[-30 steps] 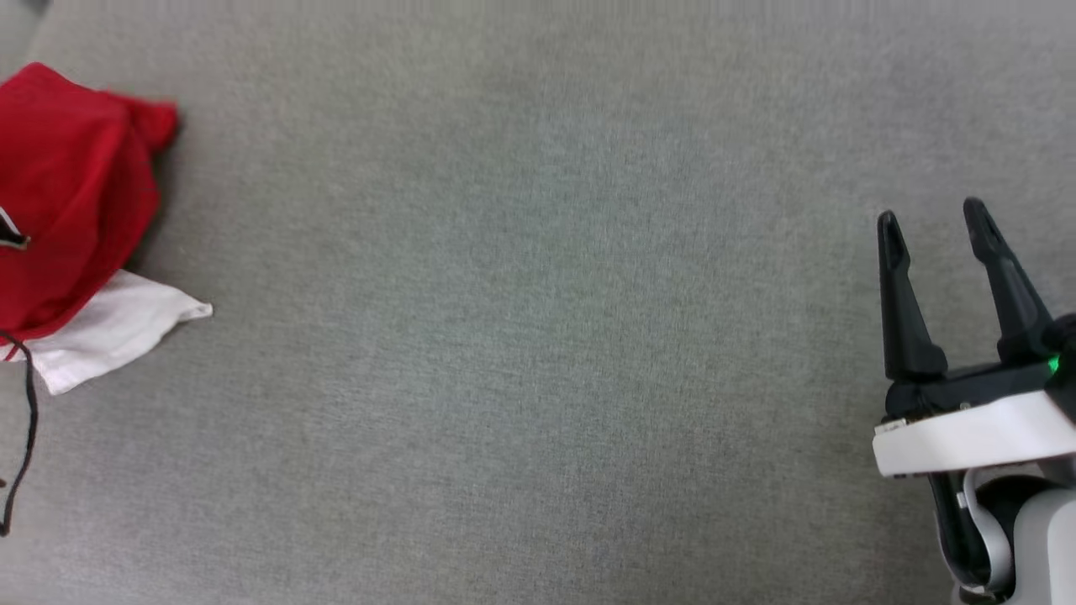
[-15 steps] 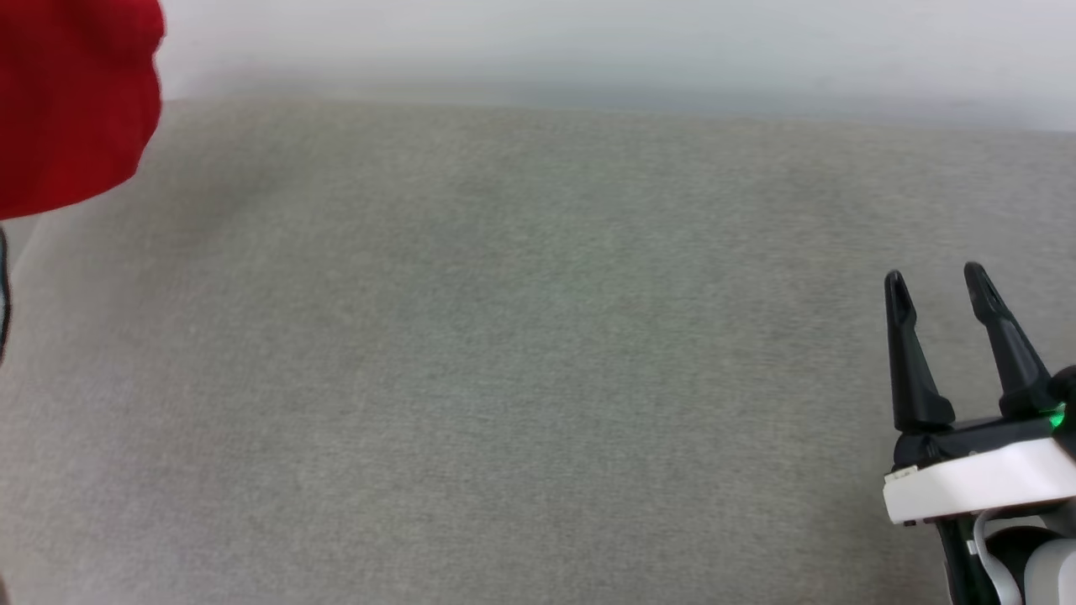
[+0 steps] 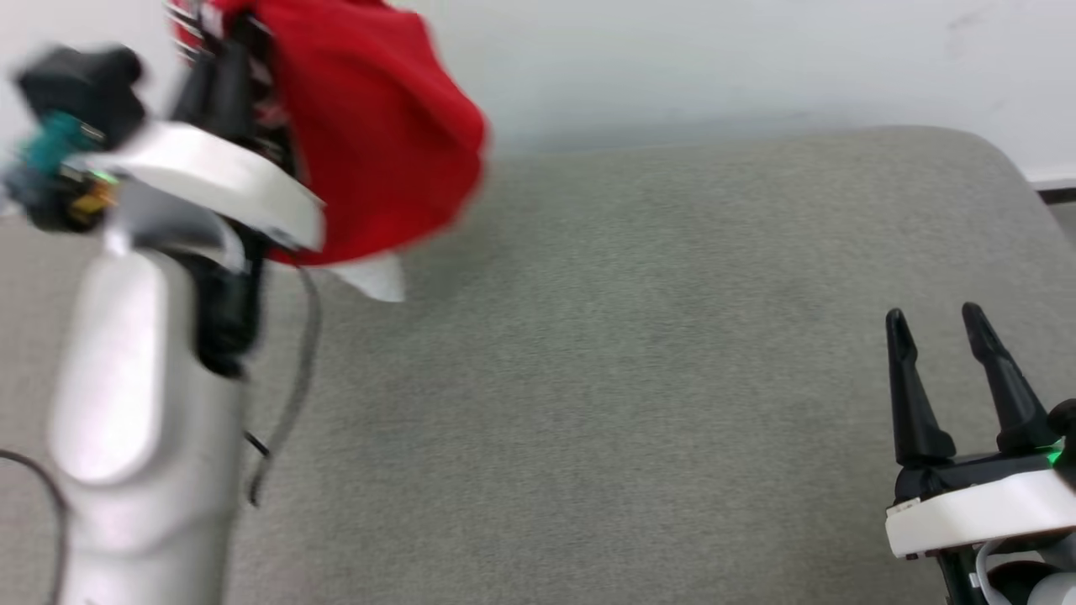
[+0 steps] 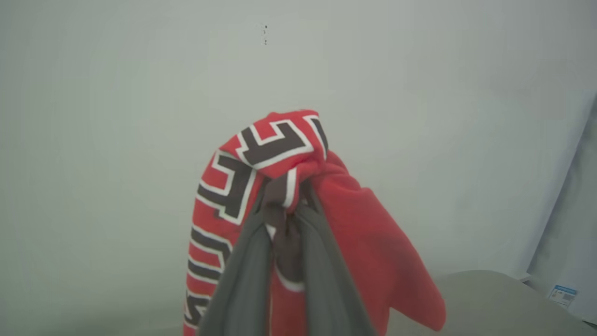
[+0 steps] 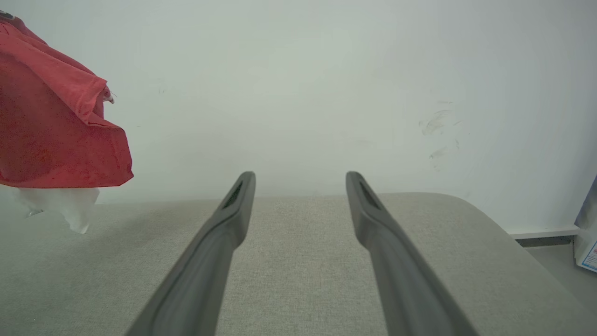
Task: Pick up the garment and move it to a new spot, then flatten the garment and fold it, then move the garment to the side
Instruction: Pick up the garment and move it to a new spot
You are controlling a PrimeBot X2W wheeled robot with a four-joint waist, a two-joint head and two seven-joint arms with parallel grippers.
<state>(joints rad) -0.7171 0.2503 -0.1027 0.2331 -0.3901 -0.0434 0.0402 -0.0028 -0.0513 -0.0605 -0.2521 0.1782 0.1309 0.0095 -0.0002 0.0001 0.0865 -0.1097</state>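
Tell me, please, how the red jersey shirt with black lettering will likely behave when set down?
Probably floppy: the red jersey shirt droops in loose folds from the left hand, pinched shut on one bunch. Likely light: that small pinch seems to carry all of it above the grey fabric surface. It should crumple on landing, not lie flat.

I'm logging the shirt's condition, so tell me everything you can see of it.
The shirt is red cloth, bunched and hanging from the shut left pincer, which pinches a fold near black, white-outlined lettering. Its plain red side bulges outward; a white sleeve dangles lowest. It is blurred in the head view and seems to hang clear of the grey surface.
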